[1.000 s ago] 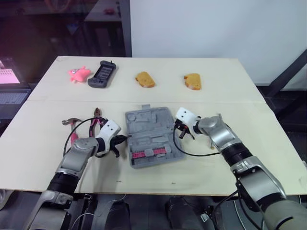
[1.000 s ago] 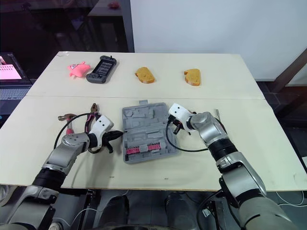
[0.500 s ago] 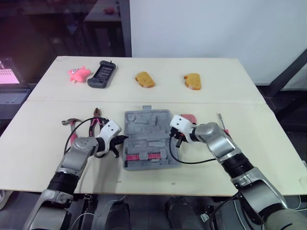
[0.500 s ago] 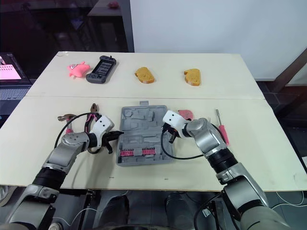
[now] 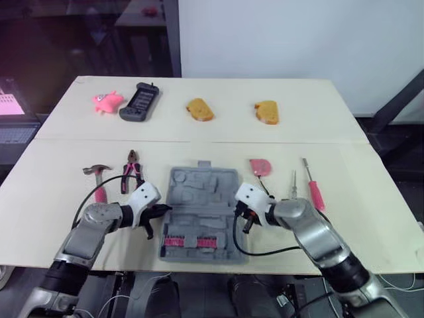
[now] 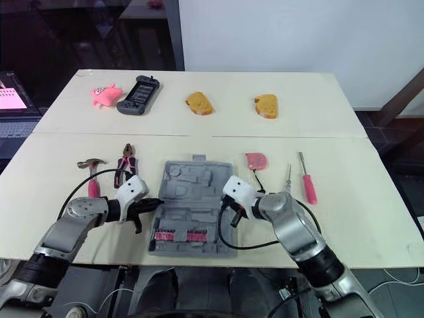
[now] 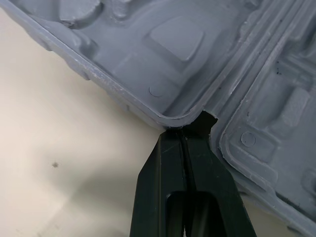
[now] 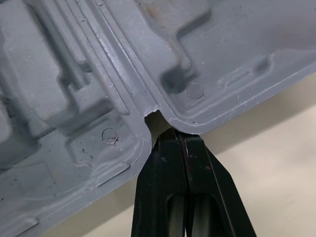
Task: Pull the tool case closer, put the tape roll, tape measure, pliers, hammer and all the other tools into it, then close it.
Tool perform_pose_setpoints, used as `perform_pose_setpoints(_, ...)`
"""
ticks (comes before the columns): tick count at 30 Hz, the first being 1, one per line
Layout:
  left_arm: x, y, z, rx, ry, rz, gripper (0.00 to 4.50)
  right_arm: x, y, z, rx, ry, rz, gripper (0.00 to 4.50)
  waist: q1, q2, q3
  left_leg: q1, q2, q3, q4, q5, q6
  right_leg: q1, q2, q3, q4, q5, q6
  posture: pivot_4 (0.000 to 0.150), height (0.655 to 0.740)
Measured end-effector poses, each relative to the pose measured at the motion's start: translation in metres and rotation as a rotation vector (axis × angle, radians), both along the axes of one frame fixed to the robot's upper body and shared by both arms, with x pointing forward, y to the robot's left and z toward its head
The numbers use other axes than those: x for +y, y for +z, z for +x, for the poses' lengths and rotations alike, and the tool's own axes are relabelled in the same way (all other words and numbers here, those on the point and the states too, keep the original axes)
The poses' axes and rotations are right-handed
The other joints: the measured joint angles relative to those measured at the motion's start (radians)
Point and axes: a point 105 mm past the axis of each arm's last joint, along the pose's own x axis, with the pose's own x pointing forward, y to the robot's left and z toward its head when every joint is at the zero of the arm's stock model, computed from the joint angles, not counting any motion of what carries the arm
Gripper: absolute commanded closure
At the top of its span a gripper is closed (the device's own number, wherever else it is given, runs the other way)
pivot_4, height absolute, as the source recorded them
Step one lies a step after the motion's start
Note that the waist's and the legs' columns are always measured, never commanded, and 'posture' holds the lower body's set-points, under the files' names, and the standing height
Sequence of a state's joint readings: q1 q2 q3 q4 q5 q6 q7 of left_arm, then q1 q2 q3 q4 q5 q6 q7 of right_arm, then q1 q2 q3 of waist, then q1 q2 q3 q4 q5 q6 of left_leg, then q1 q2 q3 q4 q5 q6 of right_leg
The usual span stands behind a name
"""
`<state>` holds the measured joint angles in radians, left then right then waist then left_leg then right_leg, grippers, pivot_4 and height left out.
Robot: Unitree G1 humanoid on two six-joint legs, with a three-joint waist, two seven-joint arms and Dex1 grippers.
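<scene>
Between the two tools, near the front of the tabletop (image 5: 371,218): one grey tool case (image 5: 202,205), lying open and flat, both moulded halves facing up. A row of pink bits (image 5: 187,241) sits in the half nearer the robot.

Left tool (image 7: 183,134): black fingers (image 7: 163,163) pressed together with nothing between them, tips set into the hinge notch on the case's left edge and touching the rim.

Right tool (image 8: 181,136): fingers together as well, holding nothing, tips meeting the matching hinge notch on the case's right edge.

Beyond the left tool, away from the case:
- pliers (image 5: 130,175), red and black handles, just past the tool's wrist;
- hammer (image 5: 99,182), pink grip, further out beside the pliers.

Beyond the right tool:
- pink tape measure (image 5: 259,165), near the case's far right corner but apart from it;
- thin screwdriver (image 5: 293,183), just outside the tool;
- pink-handled screwdriver (image 5: 313,189), next to the thin one, on the side away from the tool.

Well past both tools, along the far edge of the tabletop:
- pink toy (image 5: 106,101);
- black handheld device (image 5: 138,103), just beside the toy;
- two brown bread-like pieces (image 5: 200,110) and (image 5: 266,112), apart from each other.

No loose item lies inside the case apart from the bits.
</scene>
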<state>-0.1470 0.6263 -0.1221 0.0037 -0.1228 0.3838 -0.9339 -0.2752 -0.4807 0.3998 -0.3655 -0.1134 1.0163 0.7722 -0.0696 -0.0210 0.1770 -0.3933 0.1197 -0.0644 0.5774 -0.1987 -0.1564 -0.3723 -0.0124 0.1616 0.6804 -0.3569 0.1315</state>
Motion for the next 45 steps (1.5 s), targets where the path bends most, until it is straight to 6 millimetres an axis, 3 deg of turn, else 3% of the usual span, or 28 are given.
perform_pose_setpoints(17,0.006,-0.005,-0.036,0.076,-0.007,-0.003,4.5,0.001,-0.005,-0.031,0.076,-0.002,0.014,4.48,-0.001,-0.002,-0.001,-0.001,0.0,0.001,-0.002,-0.002,0.002,-0.002,-0.001,0.0,-0.008,-0.002,-0.003,0.15,0.7395)
perform_pose_setpoints(45,0.01,-0.006,-0.049,0.111,-0.003,-0.011,4.5,0.004,-0.005,-0.044,0.116,0.02,-0.017,4.48,0.0,-0.007,-0.003,-0.002,0.0,0.002,-0.002,-0.007,0.01,-0.002,-0.001,0.0,-0.016,-0.003,-0.005,0.15,0.7395)
